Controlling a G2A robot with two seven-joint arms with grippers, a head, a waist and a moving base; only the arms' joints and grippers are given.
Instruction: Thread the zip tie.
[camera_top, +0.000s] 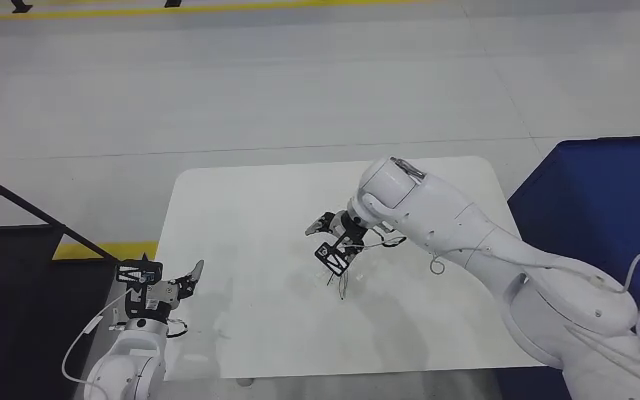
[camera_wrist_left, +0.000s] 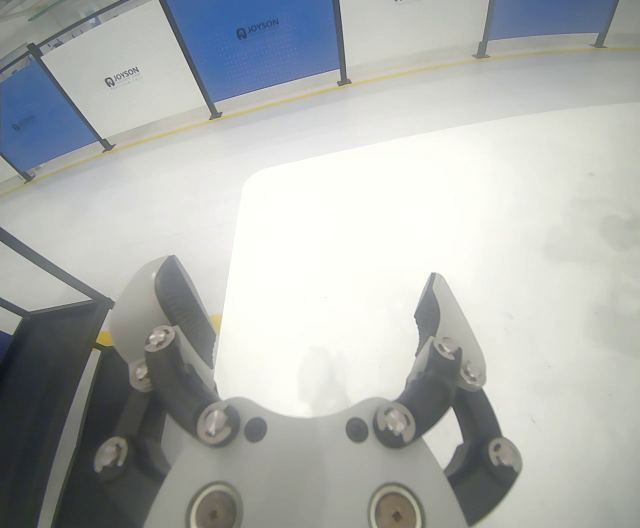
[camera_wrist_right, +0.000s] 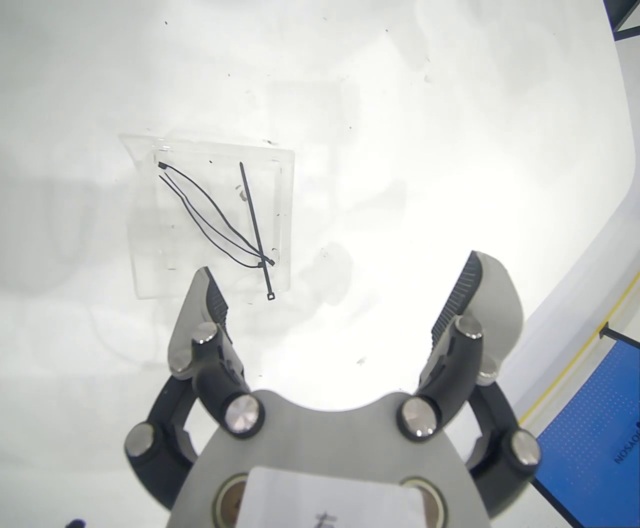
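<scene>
The left gripper (camera_wrist_left: 300, 267) hangs over the left edge of the desk (camera_top: 250, 200), its fingers (camera_wrist_left: 185, 310) spread wide with nothing between them. Near the middle of the desk lies a clear tray (camera_wrist_right: 145, 250). It holds the black ties: a straight zip tie (camera_wrist_right: 256, 230) crossing the curved zip ties (camera_wrist_right: 215, 206) near one end. The right gripper (camera_wrist_right: 339, 262) hovers just beside the tray, fingers (camera_wrist_right: 460, 295) open and empty.

I noted the left gripper (camera_wrist_left: 302, 280) at near left, fingers spread; the right gripper (camera_wrist_right: 340, 262), its arm stretched leftward from the right, likewise spread.
</scene>
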